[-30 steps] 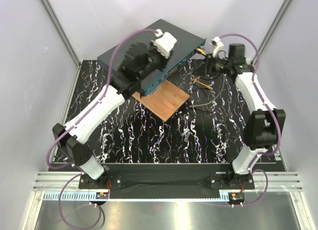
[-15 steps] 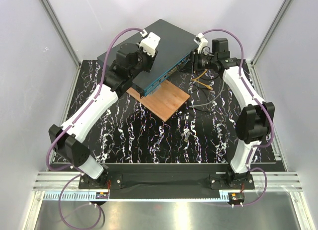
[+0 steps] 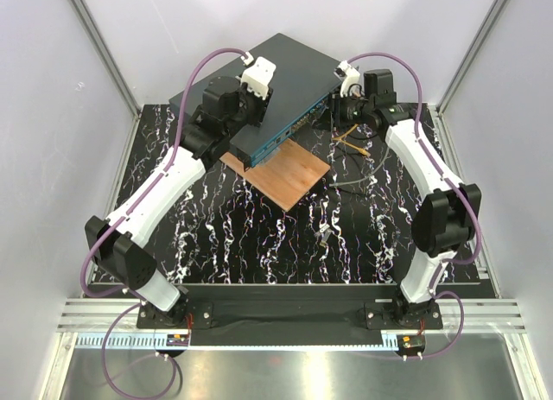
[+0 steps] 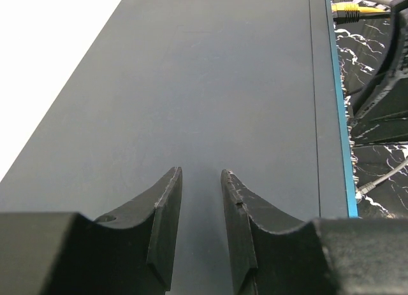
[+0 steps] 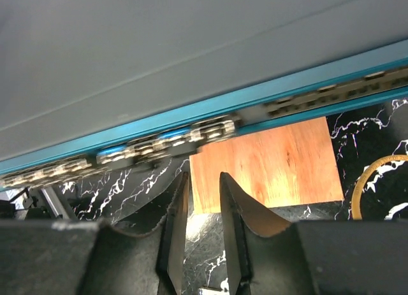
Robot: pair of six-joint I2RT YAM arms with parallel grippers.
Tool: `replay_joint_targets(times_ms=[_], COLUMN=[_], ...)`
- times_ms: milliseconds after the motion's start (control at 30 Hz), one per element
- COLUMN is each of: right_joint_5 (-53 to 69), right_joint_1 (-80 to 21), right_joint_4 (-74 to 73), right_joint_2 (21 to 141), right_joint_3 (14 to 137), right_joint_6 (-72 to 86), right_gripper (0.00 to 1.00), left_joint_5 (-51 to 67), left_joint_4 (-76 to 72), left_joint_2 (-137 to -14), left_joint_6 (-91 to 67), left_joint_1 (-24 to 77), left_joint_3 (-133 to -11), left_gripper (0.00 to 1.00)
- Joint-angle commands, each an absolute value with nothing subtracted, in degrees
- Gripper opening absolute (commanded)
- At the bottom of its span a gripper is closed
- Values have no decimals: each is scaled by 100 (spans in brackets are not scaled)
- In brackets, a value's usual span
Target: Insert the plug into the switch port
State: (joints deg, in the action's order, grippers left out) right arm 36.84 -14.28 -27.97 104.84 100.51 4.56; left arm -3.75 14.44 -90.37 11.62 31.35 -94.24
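Both arms are up at the switch [image 3: 289, 67], but the plug [image 3: 324, 237], if that's the little pale bit on the mat [image 3: 251, 244], lies well apart from them. Left gripper [image 4: 201, 174] sits over the switch top, fingers slightly apart, empty. Right gripper [image 5: 203, 177] faces the ports [image 5: 166, 142], narrow gap, nothing in it that I can see. Risk: it pokes the ports bare-handed and shoves the switch

A robotics lab cell, by the look of it. The left arm [image 3: 164, 188] and right arm [image 3: 423, 162], 2 white machines, are bolted to a metal rail [image 3: 285, 315]. Plain white panels [image 3: 52, 115] in aluminium posts [image 3: 99, 46] wall in 3 sides. Purple cables [image 3: 203, 80] loop along the arms above a black marbled mat [image 3: 285, 244], with a switch [image 3: 294, 72] at the back.
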Motion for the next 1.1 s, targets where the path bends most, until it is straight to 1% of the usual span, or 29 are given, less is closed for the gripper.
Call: replay_joint_targets(times_ms=[0, 133, 433, 800, 1067], right_joint_5=[3507, 3542, 3244, 2997, 2980], right_joint_1=[-1556, -1591, -1749, -1828, -2012], right_joint_4=[-2356, -2303, -2364, -2259, -2285], right_joint_2=[9959, 10019, 10292, 10529, 10766], right_joint_3=[9941, 9949, 10353, 10731, 11109], right_joint_6=[448, 492, 457, 554, 502], right_gripper=[32, 29, 28, 19, 18], left_joint_5=[-431, -413, -396, -378, -334], left_joint_4=[1064, 1055, 1063, 1090, 1222], left_joint_2=[-9000, -9035, -9018, -8974, -8991], left_joint_6=[1037, 1037, 967, 853, 852], left_joint_1=[3094, 3085, 3006, 2971, 2979], left_joint_3=[-9483, -9501, -9448, -9308, -9202], left_gripper=[37, 37, 37, 37, 36])
